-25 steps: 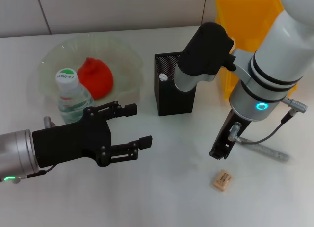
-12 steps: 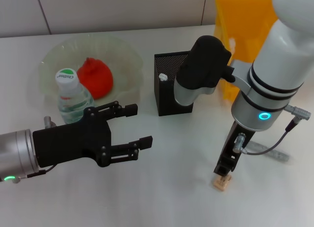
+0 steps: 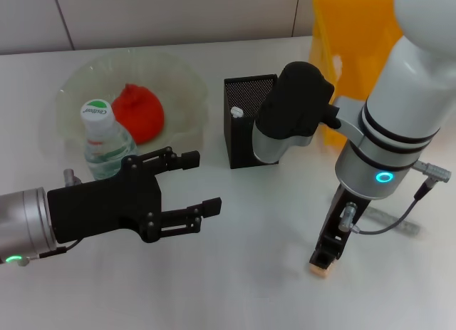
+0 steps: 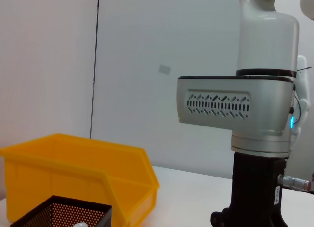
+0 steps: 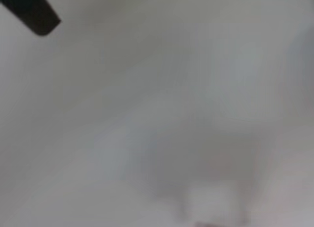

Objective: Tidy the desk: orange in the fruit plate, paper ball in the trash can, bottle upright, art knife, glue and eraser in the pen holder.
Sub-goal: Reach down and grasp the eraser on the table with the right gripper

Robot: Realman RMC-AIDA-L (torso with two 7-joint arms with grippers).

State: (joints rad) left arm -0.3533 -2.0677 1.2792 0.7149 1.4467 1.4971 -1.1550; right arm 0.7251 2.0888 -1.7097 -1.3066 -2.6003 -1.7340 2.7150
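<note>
Take the black square metal-mesh pen holder (image 3: 245,129) as your landmark. A white-tipped object stands inside it against its left wall; you cannot tell from here what it is. To its left sits the wide translucent pale-green fruit plate (image 3: 182,88) with the wavy rim, holding the red-orange round orange (image 3: 138,114). The small clear plastic bottle (image 3: 105,142) with the green-and-white cap stands upright at the plate's near-left edge. Behind and to the right of the pen holder is the bright yellow rectangular trash can (image 3: 350,38); its contents are hidden.

Your right gripper (image 3: 323,259) points down at the white desk (image 3: 242,273), near and to the right of the pen holder, directly over the tiny tan eraser (image 3: 319,271), of which only a corner shows. Its fingers have not closed on it. The thin grey glue (image 3: 399,227) tube lies just right of that arm.

Your left gripper (image 3: 196,182) hovers near-left of the pen holder, fingers spread, holding nothing.

The left wrist view also shows the trash can's (image 4: 78,175) side wall and the pen holder's (image 4: 59,215) rim before it.
</note>
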